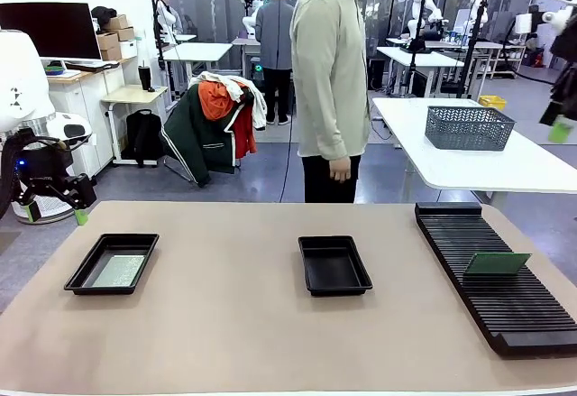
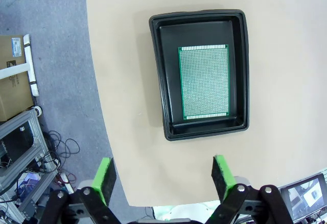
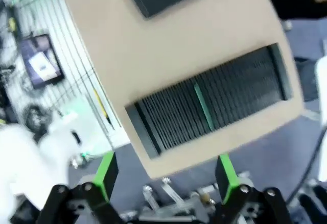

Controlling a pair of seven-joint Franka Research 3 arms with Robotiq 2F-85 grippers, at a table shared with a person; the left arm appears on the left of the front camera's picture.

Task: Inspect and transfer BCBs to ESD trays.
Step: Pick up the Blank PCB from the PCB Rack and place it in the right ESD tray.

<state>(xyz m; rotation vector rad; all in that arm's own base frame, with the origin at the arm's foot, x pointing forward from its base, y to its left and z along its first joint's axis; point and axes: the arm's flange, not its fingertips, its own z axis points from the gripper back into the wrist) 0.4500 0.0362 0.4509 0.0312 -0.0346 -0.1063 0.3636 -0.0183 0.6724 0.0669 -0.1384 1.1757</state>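
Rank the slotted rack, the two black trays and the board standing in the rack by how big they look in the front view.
1. The slotted rack, by far the largest.
2. The left tray and the middle tray: about alike, so not ranked.
3. The board standing in the rack, smallest.

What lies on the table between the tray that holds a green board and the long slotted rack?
The second ESD tray, empty, with bare tabletop on both sides of it. The front view shows this.

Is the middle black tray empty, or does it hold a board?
Empty: the middle ESD tray shows only its bare black floor. A BCB lies flat in the left tray.
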